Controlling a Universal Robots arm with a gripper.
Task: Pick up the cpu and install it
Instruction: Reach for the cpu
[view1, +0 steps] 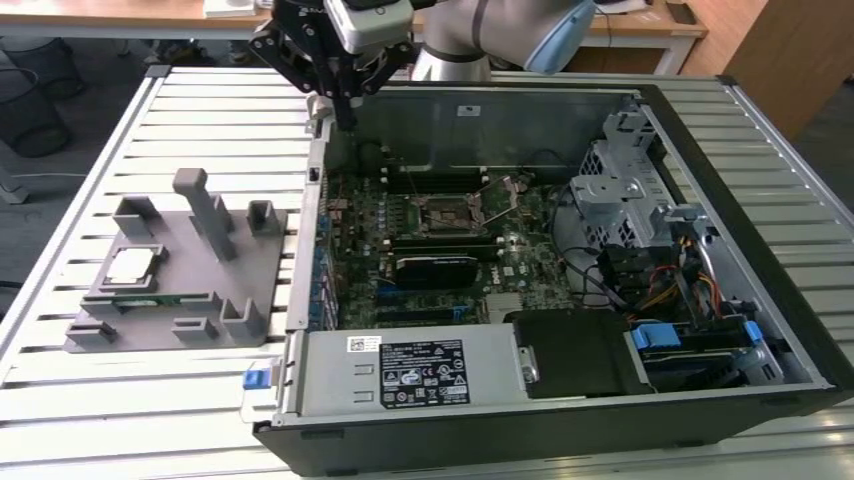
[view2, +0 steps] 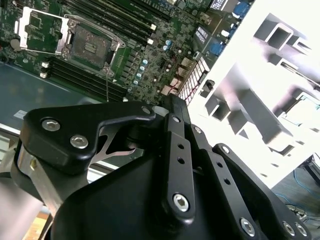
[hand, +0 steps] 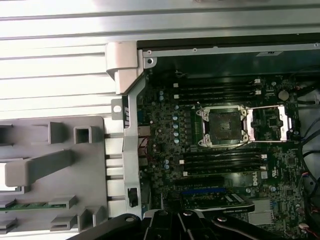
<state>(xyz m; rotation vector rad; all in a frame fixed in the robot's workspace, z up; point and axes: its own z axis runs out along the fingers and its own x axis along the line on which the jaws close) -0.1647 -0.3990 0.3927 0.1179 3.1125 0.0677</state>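
The cpu (view1: 130, 266) is a small flat square with a pale silver top and a thin darker rim. It lies face up in a shallow pocket of a grey moulded fixture (view1: 200, 235), at about nine o'clock in the exterior view. Nothing touches it. Just toward six o'clock from it, a long green memory stick (view1: 150, 299) rests in a slot of the same fixture. In the second wrist view the cpu (view2: 305, 111) shows as a washed-out pale square.

The fixture sits on a slatted metal desk (view1: 200, 110), beside an open computer case (view1: 534, 440) that lies on its side.

The gripper (view1: 346, 118) hangs near twelve o'clock in the exterior view, over the far corner of the case wall nearest the fixture. Its jaws are clenched together with nothing between them. From there the cpu is well apart, between seven and eight o'clock.

Inside the case, on the green motherboard (view1: 350, 225), the socket frame (view1: 447, 212) lies toward five o'clock from the gripper. In the first wrist view the socket frame (hand: 223, 126) stands open, its hinged plate (hand: 272, 122) folded out flat beside the dark square bed.
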